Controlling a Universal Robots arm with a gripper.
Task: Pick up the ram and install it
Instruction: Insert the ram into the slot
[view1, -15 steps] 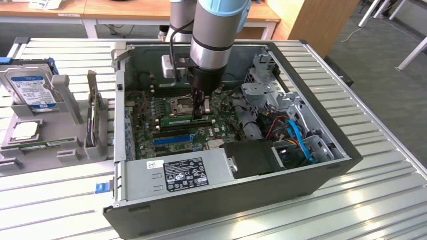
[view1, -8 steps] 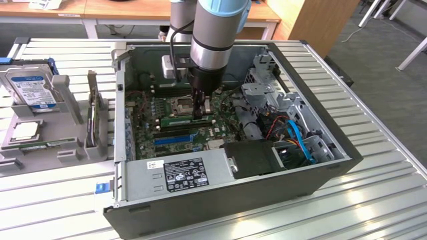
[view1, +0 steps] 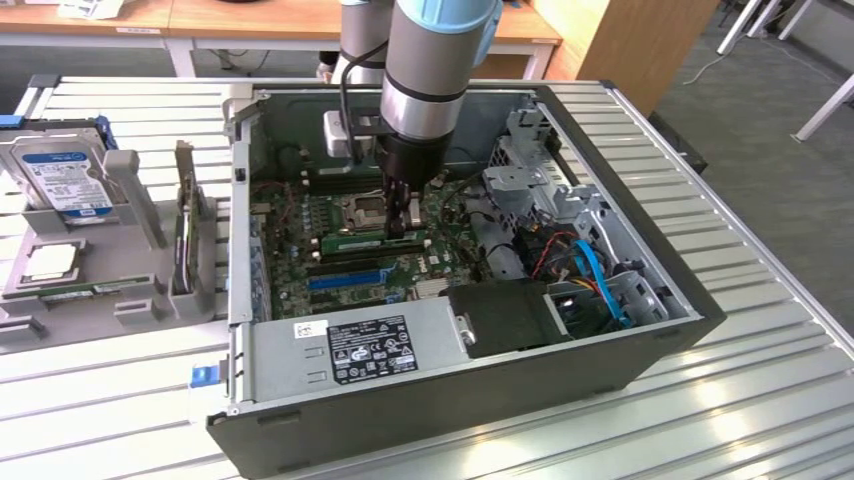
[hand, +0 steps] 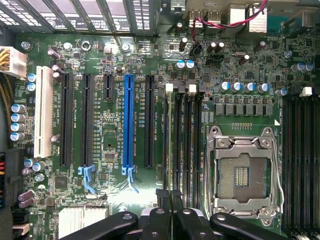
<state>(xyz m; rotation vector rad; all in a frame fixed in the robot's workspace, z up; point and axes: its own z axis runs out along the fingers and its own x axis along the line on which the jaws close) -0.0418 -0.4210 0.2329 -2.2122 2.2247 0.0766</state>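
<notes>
A gray holder (view1: 134, 300) sits by the worktop's edge on the exterior view's left, carrying a hard drive (view1: 60, 175) and a dark expansion card (view1: 187, 225) standing on edge. Just beside it, toward the middle of the worktop, the open computer case (view1: 467, 400) lies on its side, with the power supply (view1: 360, 345) along its near wall and the motherboard (view1: 300, 260) flat on its floor. The ram (view1: 354, 241) stands on its long edge on the motherboard, in line with the memory slots (hand: 187, 140) and just beside the empty CPU socket (view1: 363, 208). The gripper (view1: 406, 225) reaches straight down onto the ram's end nearer the exterior view's right. In the wrist view its 2 black fingers (hand: 162, 220) are drawn close together over those slots, clenched on the ram's top edge. A blue cable (view1: 597, 280) curls near the case's wall on the exterior view's right.
</notes>
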